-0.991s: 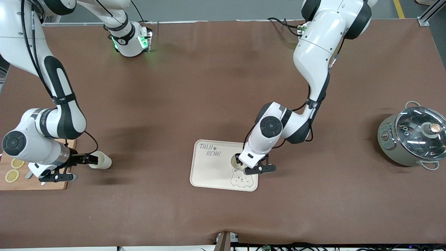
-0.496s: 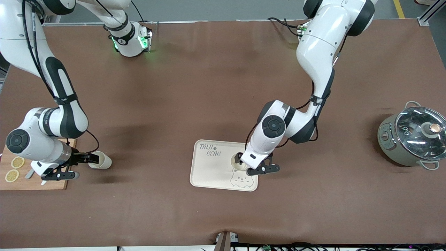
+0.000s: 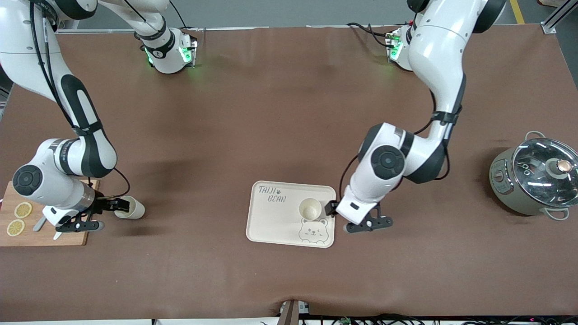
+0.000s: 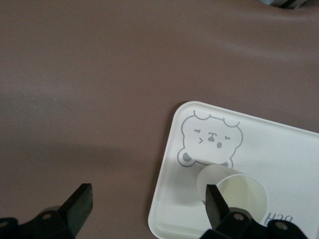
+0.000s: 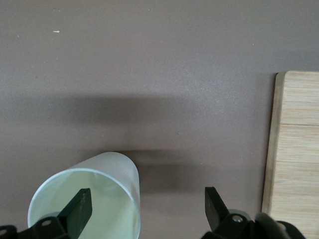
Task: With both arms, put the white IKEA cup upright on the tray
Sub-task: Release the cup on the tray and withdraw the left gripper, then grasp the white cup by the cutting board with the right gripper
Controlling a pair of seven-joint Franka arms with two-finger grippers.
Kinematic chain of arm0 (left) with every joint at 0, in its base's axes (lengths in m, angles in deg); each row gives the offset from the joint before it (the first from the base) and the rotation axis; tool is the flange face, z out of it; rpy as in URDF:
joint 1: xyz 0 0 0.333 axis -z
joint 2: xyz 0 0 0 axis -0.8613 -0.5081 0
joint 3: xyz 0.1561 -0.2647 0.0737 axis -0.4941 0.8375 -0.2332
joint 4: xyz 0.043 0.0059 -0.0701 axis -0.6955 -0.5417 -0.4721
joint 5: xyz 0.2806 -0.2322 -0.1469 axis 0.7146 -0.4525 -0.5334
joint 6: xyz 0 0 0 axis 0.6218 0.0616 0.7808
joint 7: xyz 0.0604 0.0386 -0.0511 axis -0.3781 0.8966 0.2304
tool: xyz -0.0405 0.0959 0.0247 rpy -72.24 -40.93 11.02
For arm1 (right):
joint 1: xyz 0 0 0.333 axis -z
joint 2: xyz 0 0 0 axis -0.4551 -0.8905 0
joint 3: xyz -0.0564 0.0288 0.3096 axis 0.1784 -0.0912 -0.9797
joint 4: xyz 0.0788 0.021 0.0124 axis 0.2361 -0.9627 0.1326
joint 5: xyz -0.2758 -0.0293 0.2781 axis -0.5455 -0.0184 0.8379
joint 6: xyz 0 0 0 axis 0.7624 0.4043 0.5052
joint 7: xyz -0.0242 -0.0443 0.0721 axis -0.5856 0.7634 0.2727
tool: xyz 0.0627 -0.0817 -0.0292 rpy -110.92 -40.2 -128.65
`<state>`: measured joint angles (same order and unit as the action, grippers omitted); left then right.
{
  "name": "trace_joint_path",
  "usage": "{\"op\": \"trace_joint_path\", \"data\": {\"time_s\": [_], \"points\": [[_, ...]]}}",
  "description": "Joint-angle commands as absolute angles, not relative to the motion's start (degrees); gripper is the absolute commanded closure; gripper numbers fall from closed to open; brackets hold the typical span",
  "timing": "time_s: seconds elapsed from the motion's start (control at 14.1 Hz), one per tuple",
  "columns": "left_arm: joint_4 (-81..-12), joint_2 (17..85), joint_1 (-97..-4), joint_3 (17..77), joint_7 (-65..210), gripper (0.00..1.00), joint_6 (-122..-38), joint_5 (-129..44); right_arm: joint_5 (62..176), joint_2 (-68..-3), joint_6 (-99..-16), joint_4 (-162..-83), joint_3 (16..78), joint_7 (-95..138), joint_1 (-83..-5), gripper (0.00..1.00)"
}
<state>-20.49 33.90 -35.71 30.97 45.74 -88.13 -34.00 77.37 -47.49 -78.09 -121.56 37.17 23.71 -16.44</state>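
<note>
The cream tray (image 3: 271, 221) with the bear drawing lies mid-table. One white cup (image 3: 310, 209) stands upright on it above the bear face. My left gripper (image 3: 335, 211) is open and empty at the tray's edge toward the left arm's end. In the left wrist view (image 4: 148, 201) the cup (image 4: 239, 191) is beside one finger on the tray (image 4: 289, 154). A second white cup (image 3: 132, 209) lies on its side on the table beside the cutting board. My right gripper (image 3: 118, 206) is open at its mouth. In the right wrist view (image 5: 147, 209) one finger (image 5: 79, 206) is over the cup's (image 5: 99, 174) opening.
A wooden cutting board (image 3: 54, 237) with lemon slices (image 3: 22, 210) lies at the right arm's end, under the right wrist; its edge shows in the right wrist view (image 5: 294, 149). A lidded grey pot (image 3: 535, 180) stands at the left arm's end.
My left gripper has let go of the cup on the tray and drawn off it toward the left arm's end. The right gripper has stayed at the lying cup.
</note>
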Motion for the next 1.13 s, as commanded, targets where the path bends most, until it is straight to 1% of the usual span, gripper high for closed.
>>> {"op": "trace_joint_path", "data": {"time_s": [0.0,0.28,0.5,0.57,0.64,0.71,0.85,0.92,1.06], "points": [[-22.0,36.2,-38.5,31.3,50.4,0.00,-85.9,-33.0,77.6,-47.2,-80.2,-123.3,36.5,24.6,-15.6,0.00],[-22.4,39.9,-43.9,31.4,59.2,0.00,-81.8,-33.2,77.6,-47.9,-81.6,-123.3,36.5,24.5,-15.6,0.00],[-22.4,41.4,-48.6,31.4,64.5,0.00,-80.8,-33.2,77.6,-47.9,-81.4,-123.3,36.5,24.4,-15.7,0.00],[-22.4,42.5,-50.6,31.4,67.2,0.00,-79.8,-33.2,77.7,-47.8,-81.1,-123.3,36.4,24.2,-15.8,0.28],[-22.3,44.2,-52.8,31.6,70.7,0.00,-77.7,-33.4,77.9,-47.8,-81.1,-123.3,36.4,24.0,-16.1,0.47],[-22.3,45.2,-55.0,32.0,73.7,0.00,-76.1,-35.0,78.0,-47.8,-81.0,-123.2,36.4,23.8,-16.1,0.56],[-22.3,46.9,-56.5,32.2,74.9,0.00,-75.6,-37.8,78.2,-47.8,-81.0,-123.2,36.4,23.7,-16.1,0.81],[-22.4,47.4,-56.5,32.0,74.7,0.00,-75.4,-37.7,78.2,-47.8,-80.9,-123.2,36.4,23.7,-16.1,0.89],[-22.6,49.3,-56.4,31.7,74.7,0.00,-73.1,-37.0,78.2,-47.8,-80.7,-122.9,36.4,23.7,-16.3,0.95]]}}
